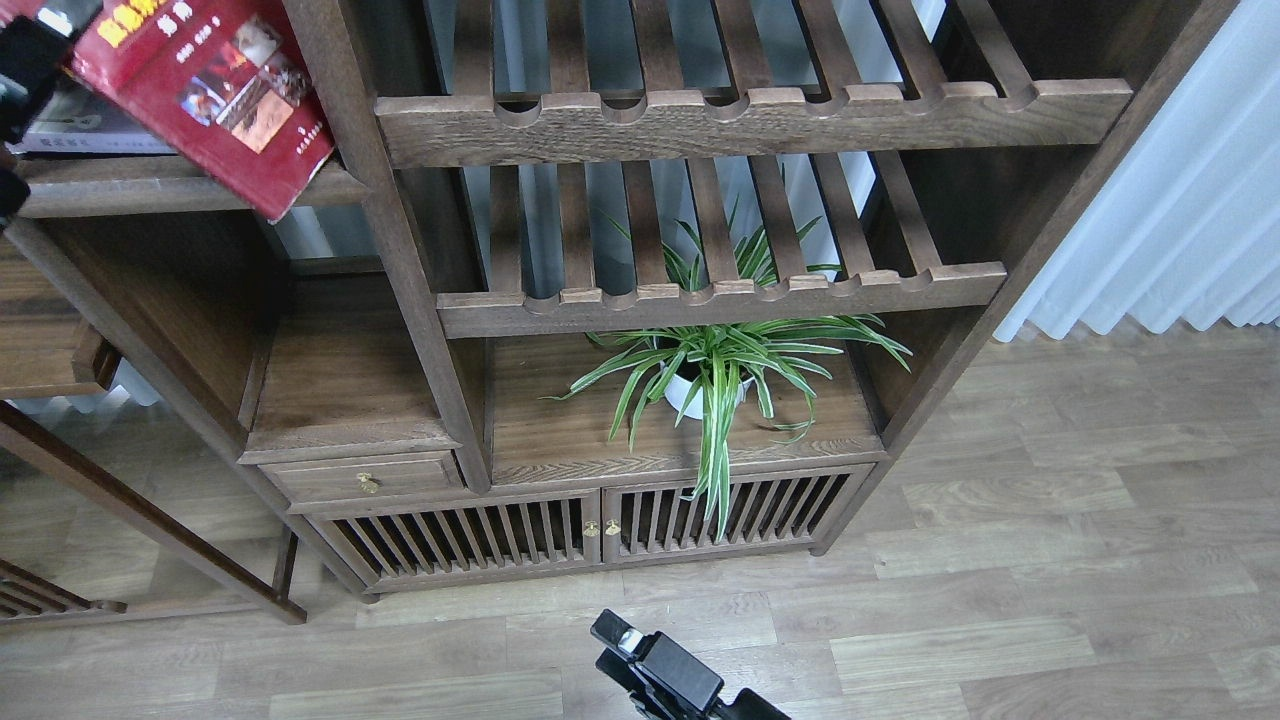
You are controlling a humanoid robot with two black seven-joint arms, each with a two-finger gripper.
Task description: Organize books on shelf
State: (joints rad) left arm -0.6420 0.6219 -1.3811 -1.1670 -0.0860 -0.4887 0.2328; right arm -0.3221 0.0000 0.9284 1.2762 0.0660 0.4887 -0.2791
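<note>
The red book (215,95), with a yellow title and photos, is tilted at the top left, its lower corner hanging past the front of the dark-brown shelf plank (150,188). My left gripper (50,40) is at the book's left edge and appears shut on it. A pale book (85,128) lies flat on the plank under the red one. My right gripper (640,650) is low over the floor at the bottom centre, empty; its fingers cannot be told apart. The maroon and yellow-green books are out of view.
Two slatted racks with scalloped rails (720,295) fill the bookcase's middle bay. A spider plant in a white pot (715,370) stands below them. A small drawer (365,478) and slatted cabinet doors (600,525) are at the base. A white curtain (1180,220) hangs on the right.
</note>
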